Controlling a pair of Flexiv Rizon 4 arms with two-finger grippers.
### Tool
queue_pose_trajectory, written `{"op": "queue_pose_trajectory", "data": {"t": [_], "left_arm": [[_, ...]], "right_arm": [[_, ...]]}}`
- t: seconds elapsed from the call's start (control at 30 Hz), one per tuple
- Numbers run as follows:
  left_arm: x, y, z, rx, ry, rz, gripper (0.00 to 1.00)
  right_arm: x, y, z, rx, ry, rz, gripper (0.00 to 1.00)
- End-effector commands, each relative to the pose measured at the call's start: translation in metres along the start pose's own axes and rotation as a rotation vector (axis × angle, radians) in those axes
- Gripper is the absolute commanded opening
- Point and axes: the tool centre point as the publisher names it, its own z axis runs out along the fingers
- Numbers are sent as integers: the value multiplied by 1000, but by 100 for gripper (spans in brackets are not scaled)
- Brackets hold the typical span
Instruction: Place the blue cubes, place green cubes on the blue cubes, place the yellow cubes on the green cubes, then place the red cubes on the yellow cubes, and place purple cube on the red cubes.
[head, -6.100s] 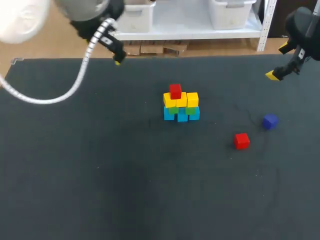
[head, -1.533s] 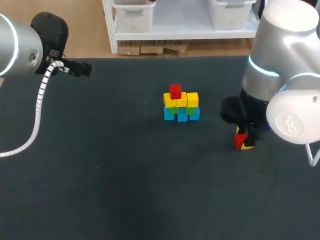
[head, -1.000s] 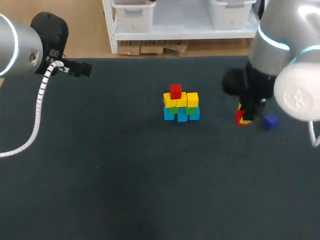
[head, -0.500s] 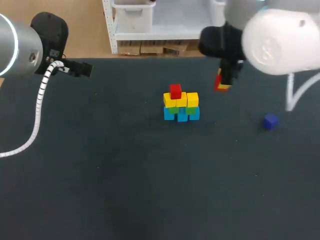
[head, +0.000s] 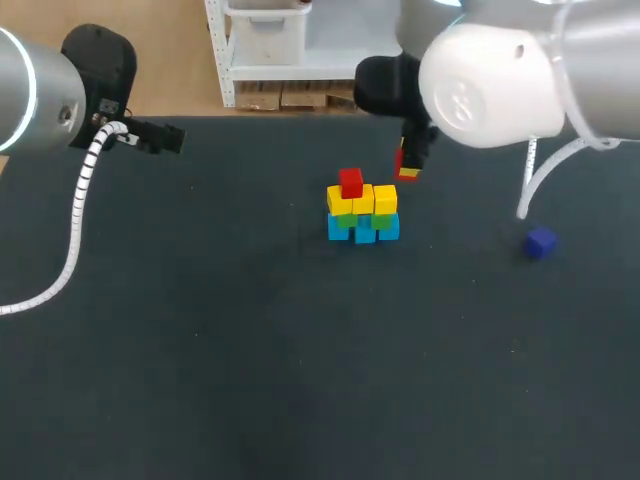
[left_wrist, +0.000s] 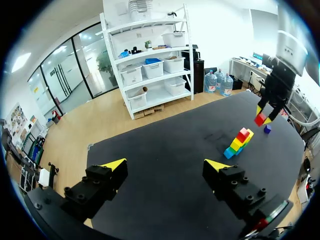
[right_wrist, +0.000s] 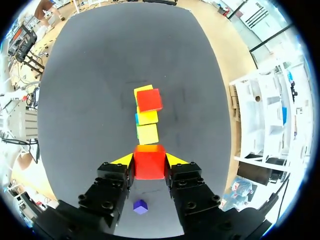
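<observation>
Cube stack (head: 361, 214): three tiers done, one red on; right gripper (right_wrist: 150, 159) pinches second red cube (right_wrist: 149, 162); purple cube (head: 540, 243) unplaced, right

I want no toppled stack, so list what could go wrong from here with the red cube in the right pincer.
The held red cube in the right pincer hangs close beside the stack; a low approach might knock the placed red cube off. The free yellow cubes offer a small landing; set off-centre, it could tip off.
</observation>
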Motion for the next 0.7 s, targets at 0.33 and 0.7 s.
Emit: {"op": "queue_pose_trajectory", "data": {"t": [0.33,0.7], "left_arm": [[0,2,0,8,-1,2,100],[0,2,0,8,-1,2,100]], "right_arm": [[-21,4,19,5,29,-65,0],[-29,-1,34,23,62,-89,0]]}}
